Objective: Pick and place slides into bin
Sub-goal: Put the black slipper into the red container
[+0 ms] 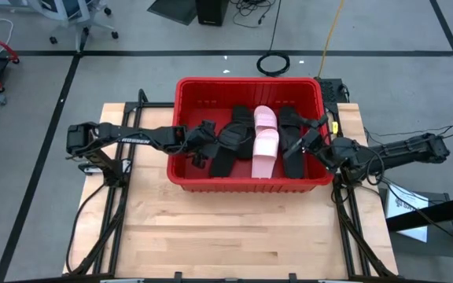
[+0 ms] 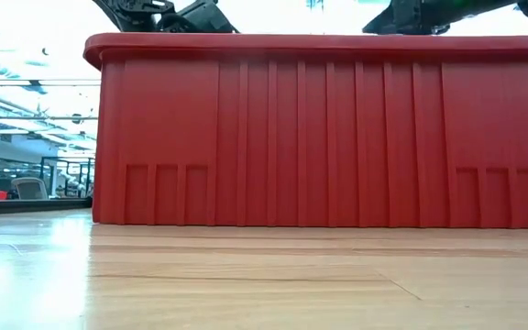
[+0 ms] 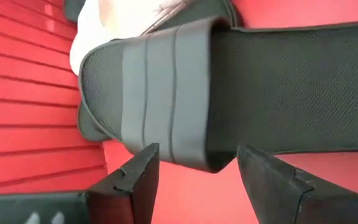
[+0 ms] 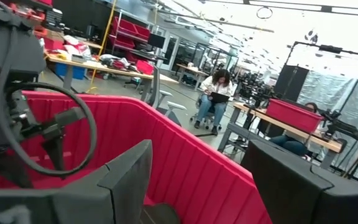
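The red bin (image 1: 181,177) stands at the middle of the table's back edge. Inside it lie black slides (image 1: 228,145) (image 1: 293,130) and two pale pink slides (image 1: 264,118) (image 1: 263,155), resting on the bin's floor and partly on one another. My left gripper (image 1: 204,145) reaches in over the bin's left wall. It is open, and its fingers stand on either side of the strap end of a black slide (image 3: 166,93) without touching it. My right gripper (image 1: 311,140) hovers open over the bin's right part, pointing about level, with nothing between its fingers (image 4: 129,180).
The bin's near wall (image 2: 319,128) fills the low view, with bare wood table (image 1: 234,228) in front of it. Beyond the bin's far wall (image 4: 185,162), the room holds a seated person (image 4: 219,93) and tables with another red bin (image 4: 294,113).
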Available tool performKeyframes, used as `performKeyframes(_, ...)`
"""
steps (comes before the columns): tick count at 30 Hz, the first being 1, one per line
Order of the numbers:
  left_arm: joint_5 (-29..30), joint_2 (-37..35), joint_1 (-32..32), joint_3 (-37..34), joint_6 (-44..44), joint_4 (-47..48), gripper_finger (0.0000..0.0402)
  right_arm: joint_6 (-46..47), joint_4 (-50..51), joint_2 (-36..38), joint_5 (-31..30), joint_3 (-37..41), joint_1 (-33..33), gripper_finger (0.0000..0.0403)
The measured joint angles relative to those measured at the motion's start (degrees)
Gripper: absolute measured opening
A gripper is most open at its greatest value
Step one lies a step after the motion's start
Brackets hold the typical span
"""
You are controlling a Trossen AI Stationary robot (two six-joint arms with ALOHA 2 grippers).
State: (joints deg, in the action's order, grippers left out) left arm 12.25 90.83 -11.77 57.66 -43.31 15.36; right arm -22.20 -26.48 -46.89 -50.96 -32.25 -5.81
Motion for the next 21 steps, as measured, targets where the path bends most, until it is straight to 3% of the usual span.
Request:
performKeyframes(12,-0.99,4.3,-0.19,-0.02,-0.64,-4.34,0.0209,0.06,-0.19,0.0,0.22,0.0,1.36,0.0254)
performKeyframes(21,9.1,8.56,-0.31,0.01,1.42,-15.75,0.0209,0.47,-0.23,-0.02,0.37,0.0,1.35,0.0254)
